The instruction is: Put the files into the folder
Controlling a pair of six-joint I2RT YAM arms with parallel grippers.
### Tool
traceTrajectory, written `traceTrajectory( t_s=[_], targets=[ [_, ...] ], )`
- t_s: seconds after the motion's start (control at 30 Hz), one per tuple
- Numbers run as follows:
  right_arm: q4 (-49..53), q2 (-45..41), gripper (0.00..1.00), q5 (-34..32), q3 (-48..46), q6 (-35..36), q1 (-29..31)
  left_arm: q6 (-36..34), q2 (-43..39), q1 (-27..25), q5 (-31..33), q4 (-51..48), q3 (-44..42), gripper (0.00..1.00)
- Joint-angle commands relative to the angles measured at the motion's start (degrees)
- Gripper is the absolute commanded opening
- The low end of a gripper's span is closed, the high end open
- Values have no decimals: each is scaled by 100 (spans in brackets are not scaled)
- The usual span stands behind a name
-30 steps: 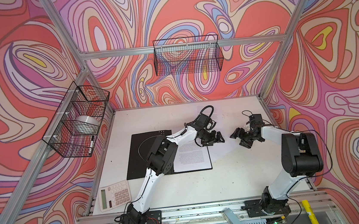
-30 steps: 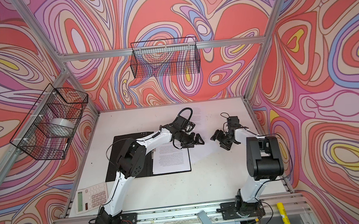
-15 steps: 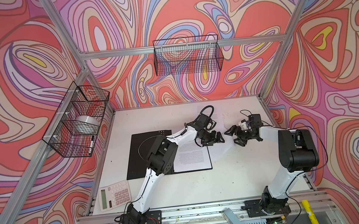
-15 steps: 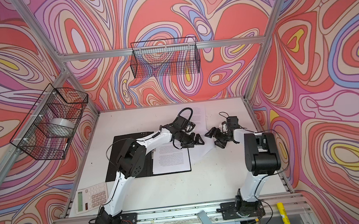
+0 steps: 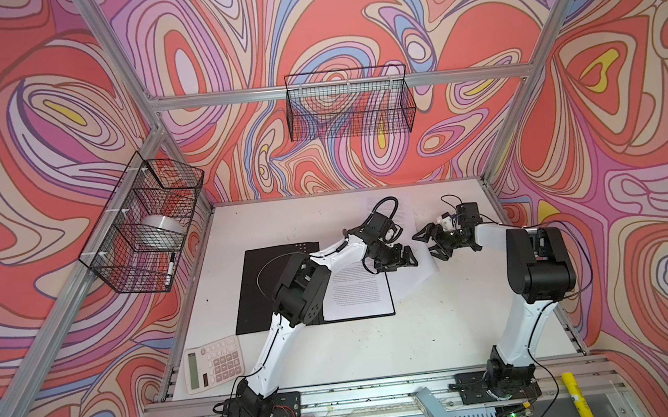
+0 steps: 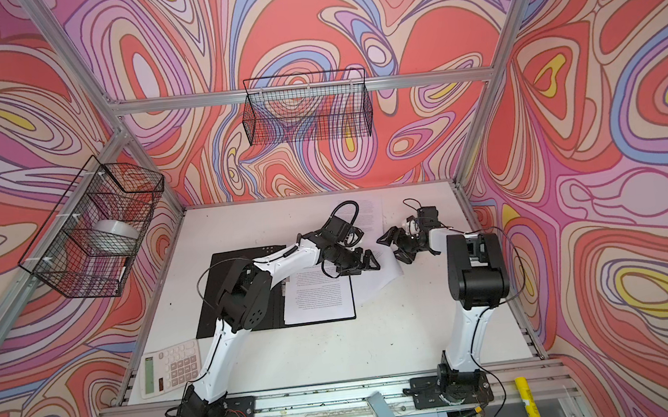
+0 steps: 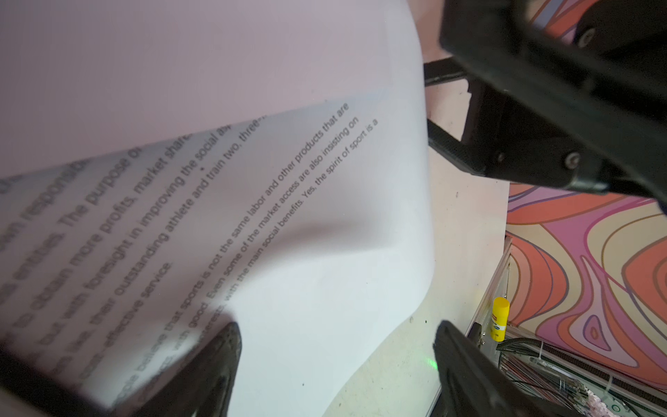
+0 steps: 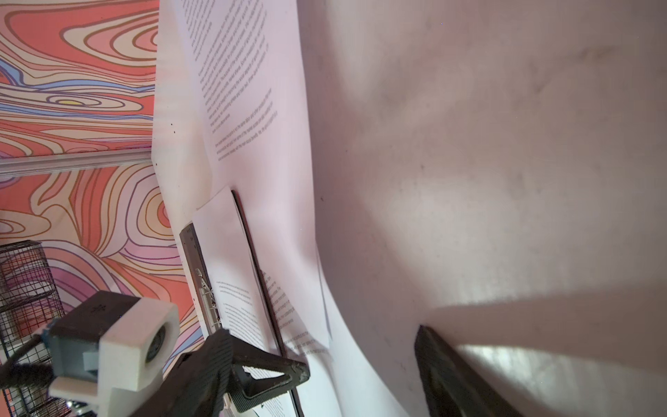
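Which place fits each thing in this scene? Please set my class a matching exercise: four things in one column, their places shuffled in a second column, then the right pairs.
Things
1. open folder
2. calculator
3. yellow glue stick
4. silvery roll

Places
A. in the wire basket on the side wall
B. on the metal frame, outside the table, near the right arm's base
C. at the table corner near the left arm's base
D. flat on the table, black inside facing up

Pairs: 1-D, 2-C, 3-B, 4-A
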State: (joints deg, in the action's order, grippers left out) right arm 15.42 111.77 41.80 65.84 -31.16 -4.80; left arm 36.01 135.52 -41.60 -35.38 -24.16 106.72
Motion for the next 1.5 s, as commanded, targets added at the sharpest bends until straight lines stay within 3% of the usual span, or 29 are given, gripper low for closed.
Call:
traceTrajectory(
  t_s=[0.0,0.5,0.7,0.9,1.13,1.47],
  targets=[
    [637,-6,81,-524,-63,291,19,-43,150,47,317,-500,-247,84],
    [362,49,73,662,262,128,18,-45,132,60,320,-480,-301,84],
    [687,-413,69,549,-53,154,19,-50,123,82,325,-486,-298,84],
    [635,-407,56,667,12,110,5,-58,115,91,327,-502,-319,84],
    [761,115,59,830,775,-65,6,-71,89,91,355,-519,-331,83],
    [1553,132,50,114,774,474,9,-52,62,117,331,-475,-355,83]
  ],
)
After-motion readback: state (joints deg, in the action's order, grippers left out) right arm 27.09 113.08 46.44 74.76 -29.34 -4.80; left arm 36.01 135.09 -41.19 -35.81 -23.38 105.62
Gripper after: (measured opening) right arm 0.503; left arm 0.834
